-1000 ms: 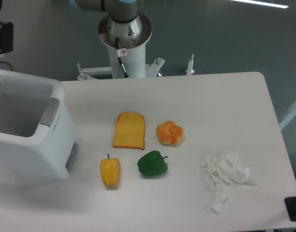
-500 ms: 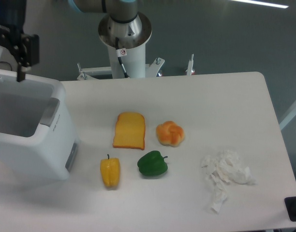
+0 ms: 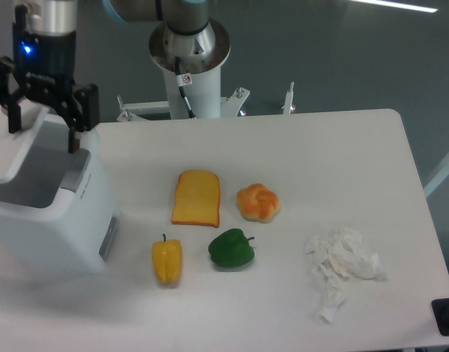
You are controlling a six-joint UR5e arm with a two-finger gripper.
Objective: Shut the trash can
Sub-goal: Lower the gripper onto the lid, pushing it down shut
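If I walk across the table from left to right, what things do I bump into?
trash can → yellow pepper → bread slice → green pepper → bun → crumpled tissue

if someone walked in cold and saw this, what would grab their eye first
Probably the big white trash can at the table's left edge, its lid partly lowered but the opening showing, with the black gripper right over it, jaws spread wide. Next, the bright food in the middle: a bread slice, a bun, a yellow pepper and a green pepper, with crumpled white paper to the right.
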